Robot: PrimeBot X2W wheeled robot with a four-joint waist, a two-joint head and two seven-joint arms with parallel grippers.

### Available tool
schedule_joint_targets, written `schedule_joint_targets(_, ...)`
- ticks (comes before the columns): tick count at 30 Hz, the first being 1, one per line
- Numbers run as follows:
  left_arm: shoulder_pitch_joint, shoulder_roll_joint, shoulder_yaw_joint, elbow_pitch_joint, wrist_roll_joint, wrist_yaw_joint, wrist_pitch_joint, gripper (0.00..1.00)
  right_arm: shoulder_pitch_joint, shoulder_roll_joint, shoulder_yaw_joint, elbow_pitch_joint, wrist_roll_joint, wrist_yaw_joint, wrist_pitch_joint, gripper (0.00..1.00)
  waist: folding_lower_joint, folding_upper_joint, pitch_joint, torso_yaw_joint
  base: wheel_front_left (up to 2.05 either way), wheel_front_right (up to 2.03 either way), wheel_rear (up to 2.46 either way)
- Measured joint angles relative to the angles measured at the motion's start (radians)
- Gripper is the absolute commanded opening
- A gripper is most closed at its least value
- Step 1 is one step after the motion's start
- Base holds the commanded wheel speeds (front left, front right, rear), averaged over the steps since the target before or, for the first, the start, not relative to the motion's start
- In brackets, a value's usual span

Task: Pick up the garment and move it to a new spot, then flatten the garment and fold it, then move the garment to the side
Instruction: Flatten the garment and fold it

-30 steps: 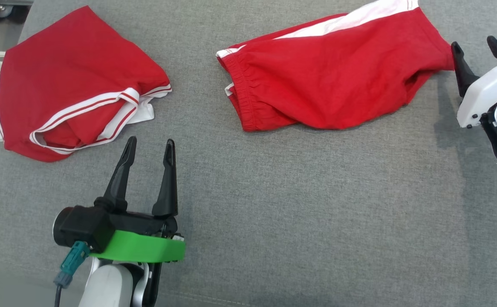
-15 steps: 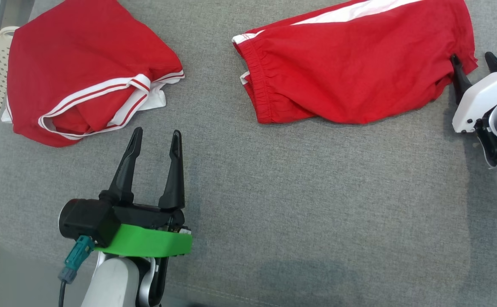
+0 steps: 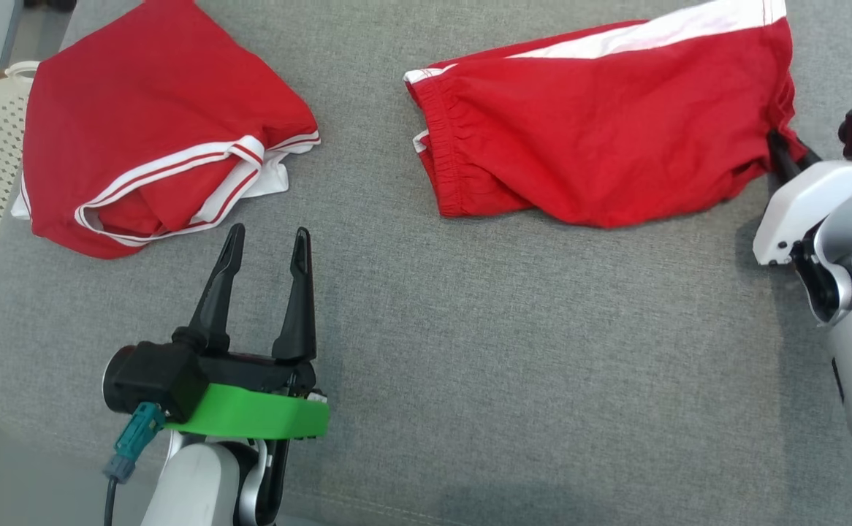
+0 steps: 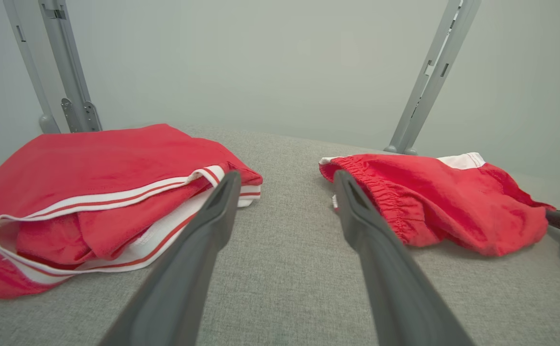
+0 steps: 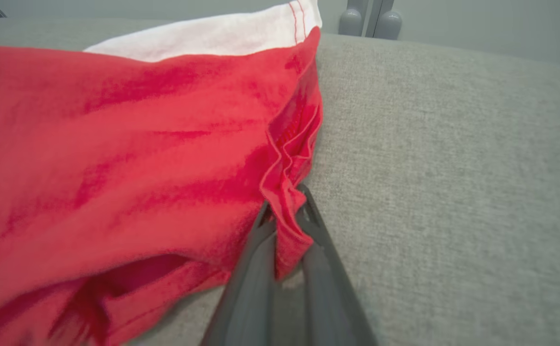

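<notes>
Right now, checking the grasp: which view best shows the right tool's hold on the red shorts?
The right wrist view: close up, the right tool pinches the red shorts at the hem. Head view: small, at the edge. Left wrist view: a dark tip beside the cloth.

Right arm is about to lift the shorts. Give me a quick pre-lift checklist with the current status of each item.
1. Grip: right gripper shut on the shorts at a leg hem: ok.
2. Cloth bunched between the fingers, not just at a thread edge: ok.
3. Both layers of the leg caught: cannot tell.
4. The left gripper open, touching neither garment: ok.
5. The second red garment lies apart from the shorts: ok.
6. Shorts lying flat: not ok, rumpled.
</notes>
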Motion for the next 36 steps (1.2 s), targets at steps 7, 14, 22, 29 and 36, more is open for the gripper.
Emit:
schedule_joint_targets(7, 0.022, 0.0, 0.008, 0.023, 0.015, -0.001, 0.0, 1.0, 0.146, 0.053, -0.081, -0.121, -0.022, 0.0, 0.011, 0.0, 0.0, 0.0, -0.054, -0.023, 0.0, 0.0, 0.0)
schedule_joint_targets(14, 0.042, 0.0, 0.014, 0.055, 0.031, -0.008, 0.0, 1.0, 0.27, 0.119, -0.151, -0.231, -0.061, 0.0, 0.033, 0.0, 0.0, 0.0, -0.1, -0.049, 0.0, 0.0, 0.0)
schedule_joint_targets(22, 0.05, 0.0, 0.032, 0.097, 0.054, -0.008, 0.0, 1.0, 0.318, 0.145, -0.177, -0.282, -0.103, 0.0, 0.007, 1.0, 0.0, 0.0, -0.134, -0.07, 0.0, 0.0, 0.0)
schedule_joint_targets(29, 0.065, 0.007, 0.055, 0.133, 0.088, 0.007, 0.0, 1.0, 0.397, 0.197, -0.201, -0.324, -0.088, 0.0, -0.099, 1.0, 0.0, 0.0, -0.185, -0.081, 0.0, 0.0, 0.0)
schedule_joint_targets(36, 0.117, 0.014, 0.144, 0.134, 0.063, 0.011, 0.0, 1.0, 0.511, 0.243, -0.156, -0.403, -0.033, 0.0, -0.238, 1.0, 0.0, 0.0, -0.261, -0.114, 0.0, 0.0, 0.0)
